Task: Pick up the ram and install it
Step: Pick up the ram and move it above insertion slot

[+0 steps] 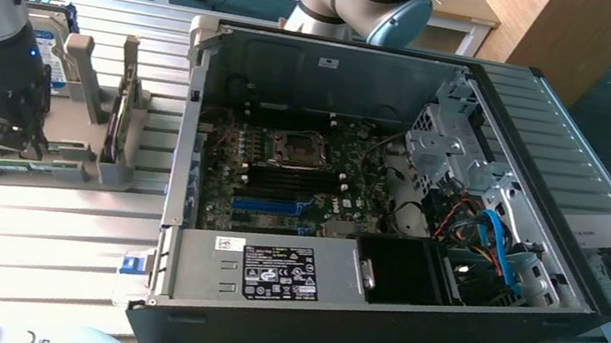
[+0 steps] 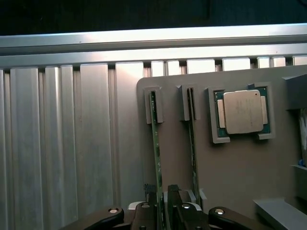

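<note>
— Gripper (image 2: 162, 200) status?
— Lowered onto flat grey plastic holder tray (image 2: 230, 172), at the exterior view's left. Standing with jaws apart, one on either side of the long slim green ram stick (image 2: 156, 143), around the middle of it. Not clamped, as far as visible.
— Ram location?
— Seated on edge in a tray slot, one end tucked into the slot bracket. Second thin green stick (image 2: 193, 143) just beside, in a parallel slot.
— Anything else on tray?
— Small square silver processor chip (image 2: 242, 111) in own recess, beside that second stick. Blue-labelled silver hard drive (image 1: 49, 48) upright behind the arm.
— Case?
— Open black computer case (image 1: 379, 331) lying on ribbed aluminium table (image 1: 27, 229), well apart from gripper, toward the exterior view's right. Green motherboard (image 1: 292, 179) exposed inside.
</note>
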`<state>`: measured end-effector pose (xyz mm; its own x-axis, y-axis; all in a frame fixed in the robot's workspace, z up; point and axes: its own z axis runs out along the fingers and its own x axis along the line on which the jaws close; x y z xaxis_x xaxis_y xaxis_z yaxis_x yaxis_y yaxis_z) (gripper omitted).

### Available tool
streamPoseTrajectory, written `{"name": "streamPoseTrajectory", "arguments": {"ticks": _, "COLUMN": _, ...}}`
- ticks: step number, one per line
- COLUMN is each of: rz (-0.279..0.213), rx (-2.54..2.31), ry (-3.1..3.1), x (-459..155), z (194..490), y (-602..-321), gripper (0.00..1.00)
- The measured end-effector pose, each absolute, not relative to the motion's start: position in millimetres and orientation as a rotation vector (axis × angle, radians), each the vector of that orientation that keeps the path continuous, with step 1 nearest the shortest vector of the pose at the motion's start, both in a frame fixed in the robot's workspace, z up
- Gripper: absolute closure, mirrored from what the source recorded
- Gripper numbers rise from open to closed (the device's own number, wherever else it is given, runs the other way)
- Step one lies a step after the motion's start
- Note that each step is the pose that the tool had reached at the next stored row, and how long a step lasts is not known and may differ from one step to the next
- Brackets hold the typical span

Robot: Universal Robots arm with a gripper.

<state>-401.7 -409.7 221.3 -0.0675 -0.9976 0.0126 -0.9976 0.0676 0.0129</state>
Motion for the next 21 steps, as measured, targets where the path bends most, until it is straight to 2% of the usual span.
{"name": "streamPoseTrajectory", "arguments": {"ticks": 21, "rz": 0.003, "rx": 2.135, "ry": -2.284, "x": -402, "z": 204, "y": -410, "gripper": 0.76}}
